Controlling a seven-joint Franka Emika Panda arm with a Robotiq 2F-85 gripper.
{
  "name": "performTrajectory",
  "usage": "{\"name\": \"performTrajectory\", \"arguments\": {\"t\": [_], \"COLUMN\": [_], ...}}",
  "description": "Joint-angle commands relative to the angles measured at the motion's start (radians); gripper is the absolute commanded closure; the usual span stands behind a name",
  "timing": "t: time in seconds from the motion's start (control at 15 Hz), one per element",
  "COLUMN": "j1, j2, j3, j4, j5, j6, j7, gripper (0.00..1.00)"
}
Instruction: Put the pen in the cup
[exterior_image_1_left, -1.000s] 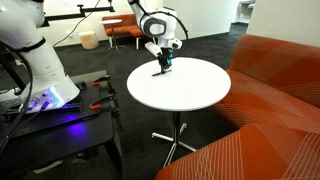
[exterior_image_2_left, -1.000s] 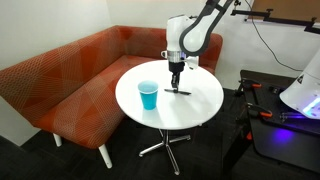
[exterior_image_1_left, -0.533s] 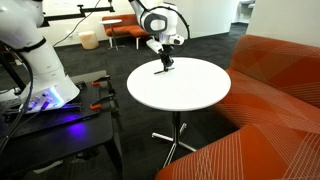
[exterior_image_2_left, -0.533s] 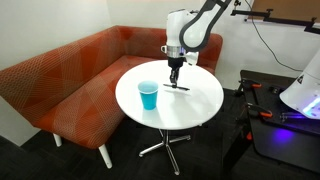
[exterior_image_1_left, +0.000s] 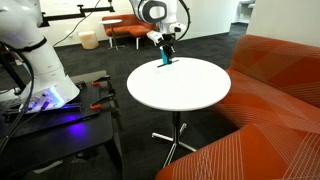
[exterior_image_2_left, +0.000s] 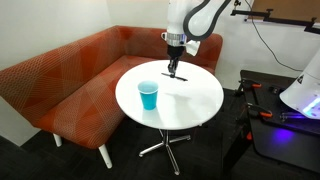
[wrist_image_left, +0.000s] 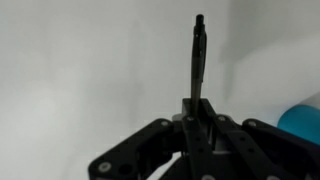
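My gripper (exterior_image_2_left: 175, 64) hangs above the far part of the round white table (exterior_image_2_left: 195, 105), shut on the thin dark pen (exterior_image_2_left: 174, 73), which is clear of the tabletop. In the wrist view the pen (wrist_image_left: 197, 55) sticks straight out from between the closed fingers of the gripper (wrist_image_left: 197, 118). The bright blue cup (exterior_image_2_left: 148, 95) stands upright on the table, to the left of the gripper and nearer that camera. It shows as a blue patch at the wrist view's right edge (wrist_image_left: 303, 120). In an exterior view the cup (exterior_image_1_left: 162, 62) is mostly hidden behind the gripper (exterior_image_1_left: 166, 47).
An orange sofa (exterior_image_2_left: 60, 80) curves around the table's left and far side. The white robot base (exterior_image_1_left: 40, 70) stands on a dark cart (exterior_image_1_left: 60, 125) with orange clamps beside the table. Chairs (exterior_image_1_left: 125, 30) stand far off in the room.
The gripper has risen from the tabletop, and the pen has come up off the table with it. The cup has not moved.
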Motion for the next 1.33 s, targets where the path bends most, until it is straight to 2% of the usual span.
{"name": "performTrajectory", "arguments": {"t": [0.0, 0.4, 1.0, 1.27], "j1": [0.067, 0.133, 0.152, 0.14], "j2": [-0.072, -0.082, -0.051, -0.031], "j3": [-0.063, -0.143, -0.229, -0.238], "j4": [-0.044, -0.056, -0.141, -0.163], "j5": [-0.11, -0.306, -0.373, -0.38], "j6": [0.019, 0.149, 0.545, 0.702], "j7": [0.108, 0.246, 0.222, 0.191], "gripper": [0.97, 0.97, 0.97, 0.97]}}
